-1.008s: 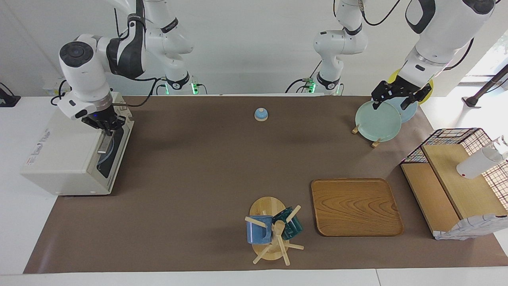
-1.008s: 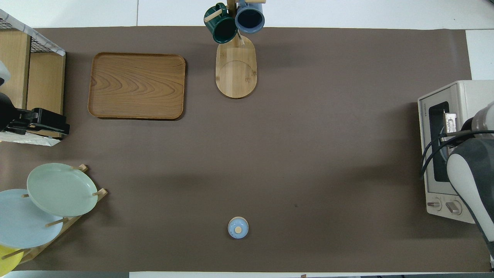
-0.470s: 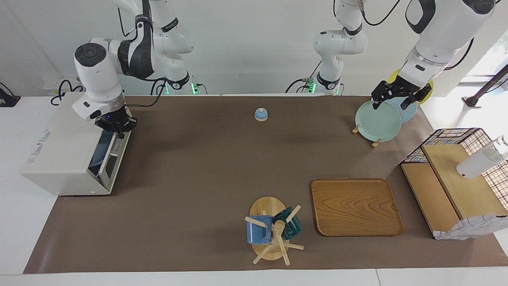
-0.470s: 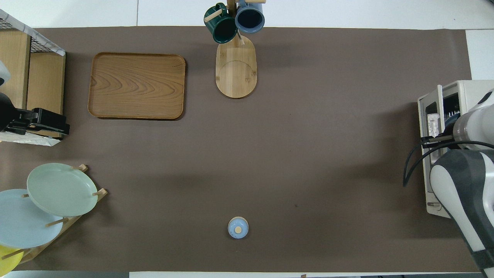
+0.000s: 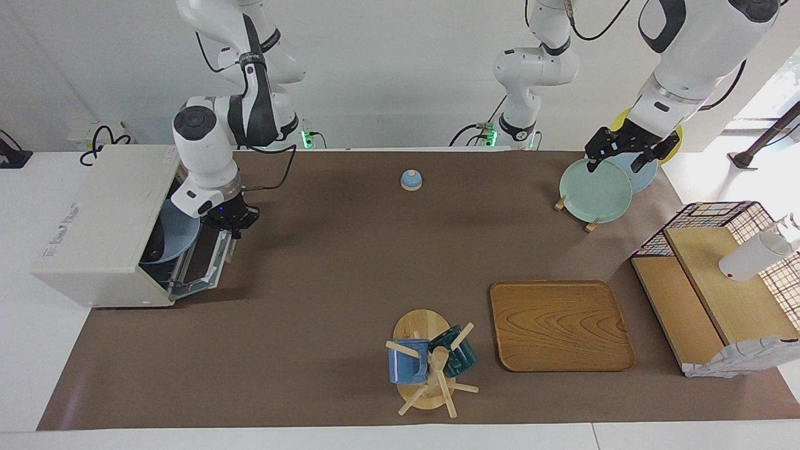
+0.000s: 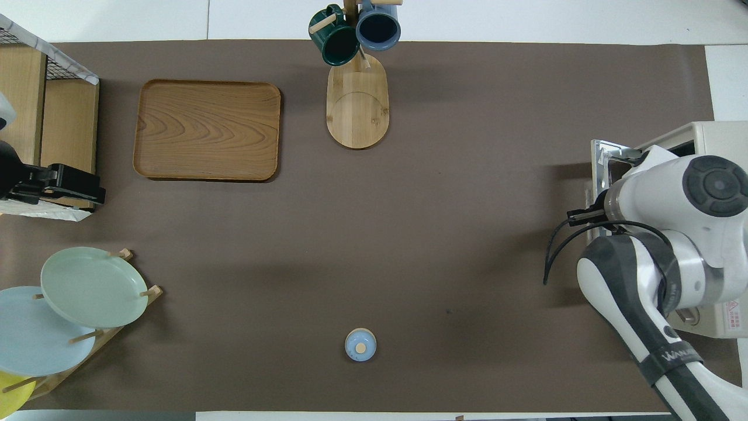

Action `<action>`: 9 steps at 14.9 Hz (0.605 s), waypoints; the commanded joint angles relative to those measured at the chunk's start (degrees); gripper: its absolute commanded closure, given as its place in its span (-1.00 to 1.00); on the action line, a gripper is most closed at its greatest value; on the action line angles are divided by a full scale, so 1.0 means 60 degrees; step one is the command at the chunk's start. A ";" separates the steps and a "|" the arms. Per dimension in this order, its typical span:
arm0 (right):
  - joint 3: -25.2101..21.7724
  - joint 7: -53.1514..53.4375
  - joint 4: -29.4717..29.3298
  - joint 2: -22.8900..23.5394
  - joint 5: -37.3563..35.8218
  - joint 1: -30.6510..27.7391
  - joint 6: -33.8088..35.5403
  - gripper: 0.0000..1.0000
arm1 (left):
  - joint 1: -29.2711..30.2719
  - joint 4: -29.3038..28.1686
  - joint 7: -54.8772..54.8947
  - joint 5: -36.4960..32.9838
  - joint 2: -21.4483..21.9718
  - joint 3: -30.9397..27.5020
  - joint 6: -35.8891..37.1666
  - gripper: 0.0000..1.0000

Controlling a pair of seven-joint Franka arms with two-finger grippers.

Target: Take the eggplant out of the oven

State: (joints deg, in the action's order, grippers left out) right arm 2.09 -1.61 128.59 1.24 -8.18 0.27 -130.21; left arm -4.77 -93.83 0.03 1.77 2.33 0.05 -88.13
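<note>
The cream-white oven [image 5: 100, 225] stands at the right arm's end of the table, also visible in the overhead view [image 6: 721, 134]. Its door [image 5: 203, 259] hangs swung well down and outward. My right gripper [image 5: 232, 224] is shut on the door's handle at the door's outer edge; in the overhead view the arm's wrist hides it. Inside sits a light blue plate [image 5: 181, 237] with a dark shape [image 5: 156, 240] on it; I cannot tell whether that is the eggplant. My left gripper [image 5: 615, 164] waits open between the shelf and the plate rack.
A small blue bell [image 5: 410, 180] sits mid-table near the robots. A rack of plates [image 5: 594, 190], a wooden tray [image 5: 560, 325], a mug tree [image 5: 431, 362] and a wire-and-wood shelf [image 5: 719, 294] stand toward the left arm's end.
My right gripper has pulled the oven door from shut to well open, moving outward and down. The blue plate inside has come into view. The left arm has not moved.
</note>
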 commanded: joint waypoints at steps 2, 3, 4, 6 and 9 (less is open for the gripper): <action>-0.0172 0.0107 -0.0044 0.0672 -0.0292 -0.0220 -0.0901 1.00 | 0.0121 0.0082 0.0009 -0.0163 0.0037 0.0110 0.0084 -1.00; -0.0172 0.0252 -0.0044 0.0774 -0.0292 -0.0205 -0.0915 1.00 | 0.0121 0.0082 0.0009 -0.0178 0.0037 0.0110 0.0069 -1.00; -0.0158 0.0471 -0.0030 0.0847 -0.0292 -0.0191 -0.0974 1.00 | 0.0121 0.0053 0.0009 -0.0178 0.0052 0.0110 0.0040 -1.00; -0.0172 0.0693 -0.0030 0.0848 -0.0292 0.0086 -0.0989 1.00 | 0.0121 -0.0035 0.0009 -0.0163 0.0081 0.0110 0.0025 -1.00; -0.0158 0.0840 0.0044 0.0848 0.0406 0.0218 -0.0989 1.00 | 0.0121 -0.0036 -0.0020 -0.0163 0.0081 0.0095 0.0040 -1.00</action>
State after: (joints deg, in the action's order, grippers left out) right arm 1.93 2.45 129.03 6.30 -7.76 1.09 -134.88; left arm -4.77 -93.83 0.02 1.77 2.33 0.04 -88.15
